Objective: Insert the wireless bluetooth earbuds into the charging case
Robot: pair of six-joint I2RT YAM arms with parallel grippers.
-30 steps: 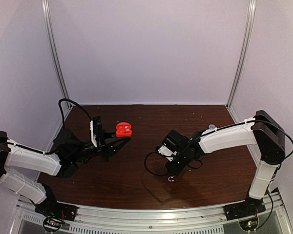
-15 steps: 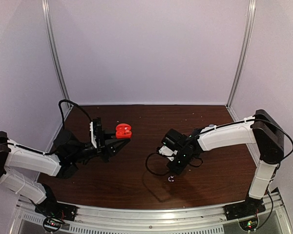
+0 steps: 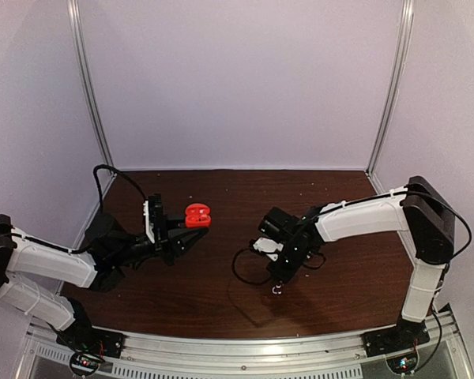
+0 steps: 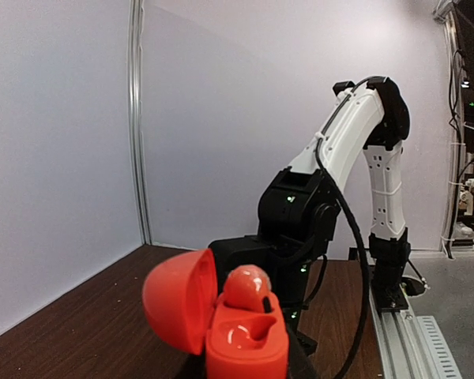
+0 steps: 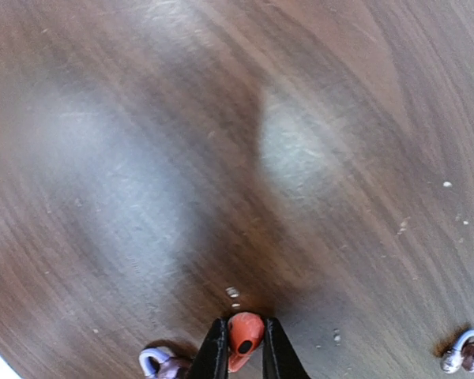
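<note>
The left hand (image 3: 194, 224) was clamped on the red charging case (image 3: 197, 214), holding it in the air over the left half of the bench (image 3: 221, 189), nearer the far edge than the near one. In the left wrist view the case stood open, its lid (image 4: 178, 304) swung out to the left. A red seated earbud (image 4: 246, 286) sat in one well and the well in front of it was bare.

The right hand (image 5: 243, 349) hung low over the middle of the bench, toward the near edge. Its fingers (image 5: 216, 355) were drawn narrow and pinched a red earbud (image 5: 243, 333) between their tips. Whether that piece touched the wood I could not tell.

A silvery earbud (image 5: 156, 363) lay on the bench just beside the hand's left finger. A second silvery earbud (image 5: 464, 353) lay well apart on the other side.
</note>
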